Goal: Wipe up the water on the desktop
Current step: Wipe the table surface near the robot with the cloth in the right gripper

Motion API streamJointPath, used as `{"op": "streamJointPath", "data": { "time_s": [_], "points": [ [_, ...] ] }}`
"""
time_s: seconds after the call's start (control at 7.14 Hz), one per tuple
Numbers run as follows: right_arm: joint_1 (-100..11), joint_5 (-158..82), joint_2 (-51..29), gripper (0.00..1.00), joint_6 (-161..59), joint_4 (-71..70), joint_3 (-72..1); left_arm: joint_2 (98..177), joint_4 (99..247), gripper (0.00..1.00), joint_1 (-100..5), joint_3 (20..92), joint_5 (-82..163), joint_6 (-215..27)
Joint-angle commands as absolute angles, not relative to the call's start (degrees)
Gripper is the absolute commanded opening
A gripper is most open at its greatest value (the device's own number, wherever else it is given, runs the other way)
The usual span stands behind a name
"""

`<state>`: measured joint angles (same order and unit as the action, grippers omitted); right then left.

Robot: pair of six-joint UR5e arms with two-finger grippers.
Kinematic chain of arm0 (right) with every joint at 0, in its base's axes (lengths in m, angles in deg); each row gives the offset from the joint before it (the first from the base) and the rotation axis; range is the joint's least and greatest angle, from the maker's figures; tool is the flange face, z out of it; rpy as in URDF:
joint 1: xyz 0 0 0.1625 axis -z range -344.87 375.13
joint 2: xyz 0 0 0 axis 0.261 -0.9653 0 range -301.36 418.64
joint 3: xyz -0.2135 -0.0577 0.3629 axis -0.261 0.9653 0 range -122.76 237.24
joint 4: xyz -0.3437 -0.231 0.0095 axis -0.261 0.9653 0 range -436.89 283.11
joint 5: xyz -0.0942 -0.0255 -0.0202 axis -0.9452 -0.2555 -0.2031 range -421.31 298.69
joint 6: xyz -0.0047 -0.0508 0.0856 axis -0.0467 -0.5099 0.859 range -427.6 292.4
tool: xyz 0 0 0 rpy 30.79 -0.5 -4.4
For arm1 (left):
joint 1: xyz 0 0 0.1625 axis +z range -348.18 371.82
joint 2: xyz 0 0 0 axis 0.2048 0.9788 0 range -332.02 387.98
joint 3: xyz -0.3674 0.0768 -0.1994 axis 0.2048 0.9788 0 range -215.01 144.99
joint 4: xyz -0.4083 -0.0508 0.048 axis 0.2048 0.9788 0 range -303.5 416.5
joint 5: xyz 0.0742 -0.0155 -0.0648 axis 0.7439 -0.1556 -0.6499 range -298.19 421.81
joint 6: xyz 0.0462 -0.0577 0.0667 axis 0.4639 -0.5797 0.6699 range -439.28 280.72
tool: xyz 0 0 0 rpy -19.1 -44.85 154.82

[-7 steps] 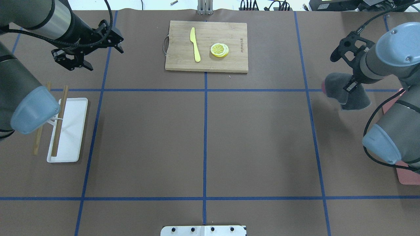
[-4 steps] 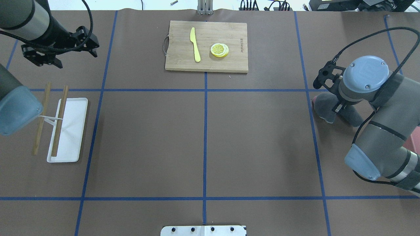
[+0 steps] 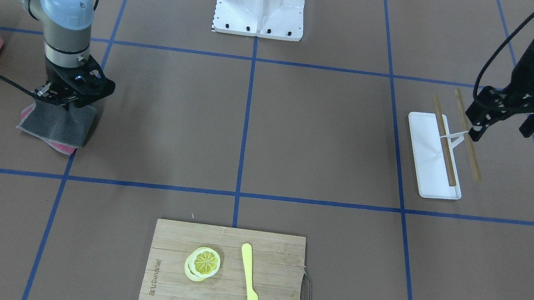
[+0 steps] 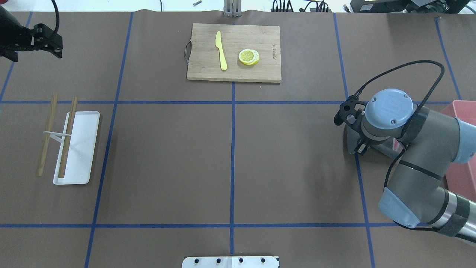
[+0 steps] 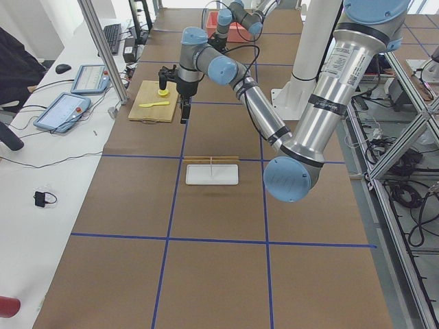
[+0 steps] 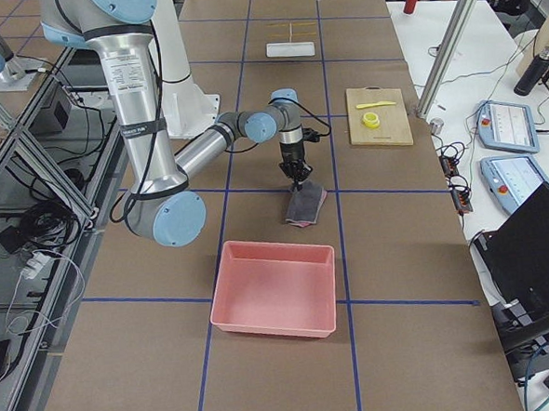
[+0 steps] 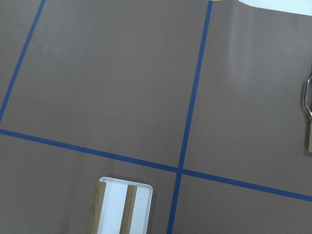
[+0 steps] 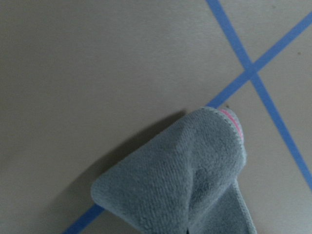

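Note:
The desktop [image 4: 167, 160] is brown with blue tape lines; I see no water patch on it. My right gripper [image 3: 69, 95] is shut on a grey cloth [image 3: 59, 125] with a pink underside, near the right side of the desktop. The cloth's lower part rests on the table by a blue line crossing, as the exterior right view [image 6: 304, 205] and the right wrist view [image 8: 185, 180] show. In the overhead view the wrist hides most of the cloth [image 4: 350, 138]. My left gripper [image 3: 501, 130] is open and empty, high over the far left corner [image 4: 33, 56].
A bamboo cutting board [image 4: 260, 70] with a yellow knife [image 4: 221, 50] and lemon slices [image 4: 249, 56] lies at the far middle. A white tray [image 4: 83, 149] with chopsticks [image 4: 68, 136] sits at the left. A pink bin [image 6: 275, 287] stands by the right arm.
My right arm has swung nearer and lowered the cloth onto the desktop. My left arm has pulled back to the left edge, still open.

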<state>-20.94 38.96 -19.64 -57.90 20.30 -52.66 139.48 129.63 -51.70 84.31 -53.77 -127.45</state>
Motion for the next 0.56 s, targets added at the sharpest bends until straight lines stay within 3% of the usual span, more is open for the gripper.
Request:
{"op": "streamJointPath", "data": {
  "time_s": [0.0,0.42],
  "points": [
    [-16.3,44.6,-19.9,0.00,-48.1,20.3,-57.2,138.5,129.6,0.98,-52.8,84.3,-52.6,-124.2],
    [-7.9,47.9,-19.2,0.00,-32.2,20.1,-62.9,137.9,129.7,0.98,-54.4,84.3,-48.7,-124.3]
  ]
}}
